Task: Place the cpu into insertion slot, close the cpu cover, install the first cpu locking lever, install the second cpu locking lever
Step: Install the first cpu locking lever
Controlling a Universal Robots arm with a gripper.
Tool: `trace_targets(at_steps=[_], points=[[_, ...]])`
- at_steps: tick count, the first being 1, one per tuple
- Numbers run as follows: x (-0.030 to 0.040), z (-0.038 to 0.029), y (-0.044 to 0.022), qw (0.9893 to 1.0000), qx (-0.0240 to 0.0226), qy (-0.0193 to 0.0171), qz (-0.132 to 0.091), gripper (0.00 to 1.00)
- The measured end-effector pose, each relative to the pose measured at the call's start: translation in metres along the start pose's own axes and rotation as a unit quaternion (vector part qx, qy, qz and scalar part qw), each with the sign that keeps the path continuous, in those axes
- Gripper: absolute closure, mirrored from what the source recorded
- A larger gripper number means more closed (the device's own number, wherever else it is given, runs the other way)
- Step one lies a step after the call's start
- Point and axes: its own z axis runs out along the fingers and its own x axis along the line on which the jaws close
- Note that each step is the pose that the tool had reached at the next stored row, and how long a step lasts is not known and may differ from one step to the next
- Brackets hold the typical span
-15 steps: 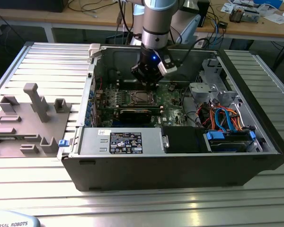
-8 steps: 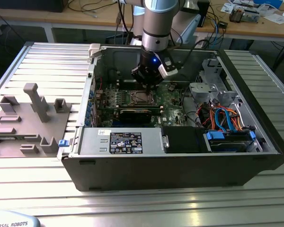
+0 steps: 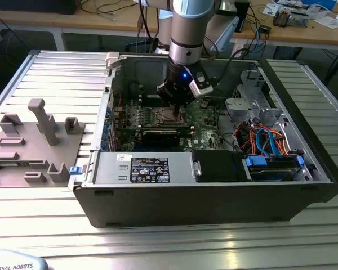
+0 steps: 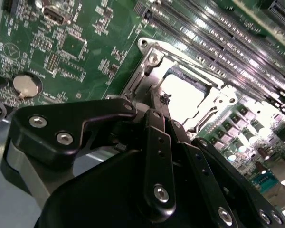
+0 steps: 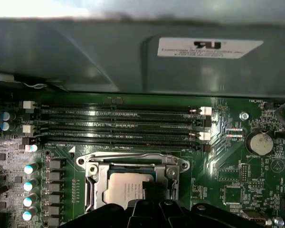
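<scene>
The cpu (image 5: 126, 189) sits in the insertion slot (image 5: 92, 190); memory slots (image 5: 123, 124) lie beside it.

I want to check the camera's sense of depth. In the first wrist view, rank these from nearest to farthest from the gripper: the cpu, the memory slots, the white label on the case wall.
1. The cpu, right at the gripper, in its socket.
2. The memory slots, beyond the socket on the board.
3. The white label, on the grey case wall past the slots.
</scene>
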Motion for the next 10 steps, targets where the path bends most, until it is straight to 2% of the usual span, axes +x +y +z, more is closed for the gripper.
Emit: trace_targets(at_steps=[5, 10], points=[[0.0002, -0.0107, -0.0009, 1.0000, 0.0005, 0.0000, 0.000, 0.89], [0.0005, -0.0252, -0.0010, 1.0000, 0.0004, -0.0001, 0.000, 0.89]])
